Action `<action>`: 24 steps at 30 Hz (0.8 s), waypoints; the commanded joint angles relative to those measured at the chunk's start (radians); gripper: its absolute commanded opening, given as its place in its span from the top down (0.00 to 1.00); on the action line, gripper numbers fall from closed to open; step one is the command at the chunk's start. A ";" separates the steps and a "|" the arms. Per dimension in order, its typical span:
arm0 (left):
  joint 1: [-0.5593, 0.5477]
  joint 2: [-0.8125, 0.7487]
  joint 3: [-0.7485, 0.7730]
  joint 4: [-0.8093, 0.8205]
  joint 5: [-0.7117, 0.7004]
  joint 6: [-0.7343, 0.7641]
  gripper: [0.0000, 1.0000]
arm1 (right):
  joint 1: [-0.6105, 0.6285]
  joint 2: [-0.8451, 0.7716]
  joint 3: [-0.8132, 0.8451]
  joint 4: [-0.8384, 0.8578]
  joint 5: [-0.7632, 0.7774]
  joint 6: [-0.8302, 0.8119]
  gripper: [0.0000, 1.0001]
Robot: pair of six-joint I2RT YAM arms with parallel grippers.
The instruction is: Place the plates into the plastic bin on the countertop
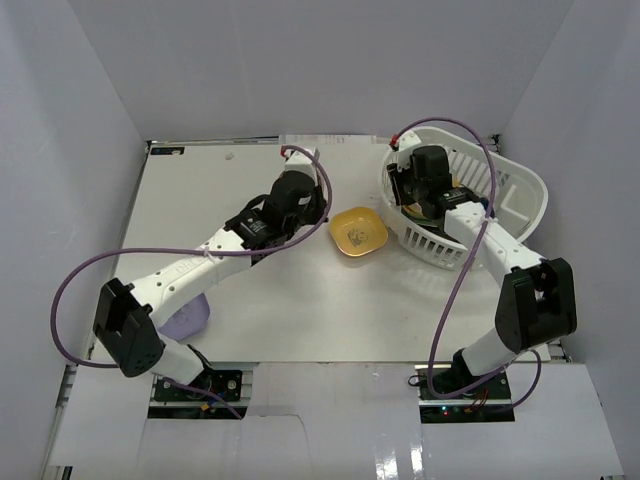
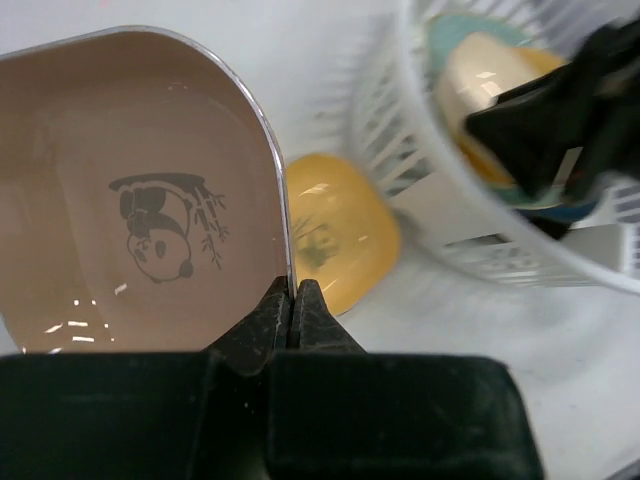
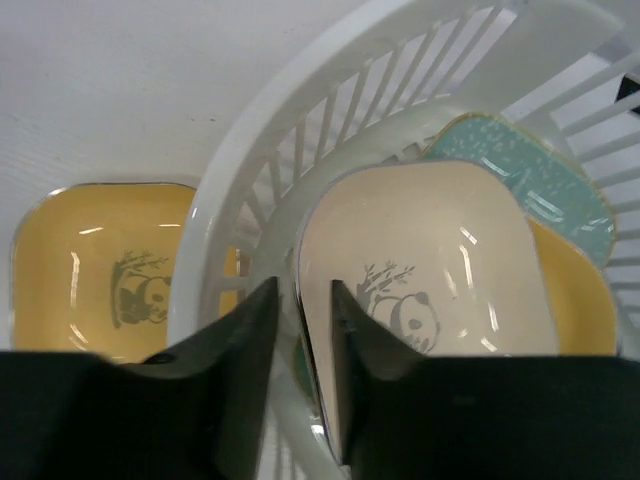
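Note:
My left gripper (image 2: 293,298) is shut on the rim of a brown panda plate (image 2: 140,200), which it holds off the countertop (image 1: 300,300). It hovers mid-table (image 1: 316,212), just left of a yellow plate (image 1: 358,232) (image 2: 335,235) lying flat. The white plastic bin (image 1: 520,195) (image 3: 300,130) stands at the back right. Inside the bin, my right gripper (image 3: 303,288) (image 1: 415,198) is open, its jaws standing either side of a beige panda plate's (image 3: 430,250) rim. The beige plate rests on a teal plate (image 3: 535,175) and another yellow plate (image 3: 580,295).
A lavender plate (image 1: 186,318) lies at the near left, partly under the left arm. Purple cables loop over both arms. White walls close in the table on three sides. The yellow plate (image 3: 90,270) outside lies close to the bin's wall.

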 commanded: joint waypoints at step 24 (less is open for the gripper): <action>-0.260 0.911 1.221 -0.055 0.134 0.403 1.00 | -0.245 -0.742 -0.090 -0.100 0.043 0.443 0.92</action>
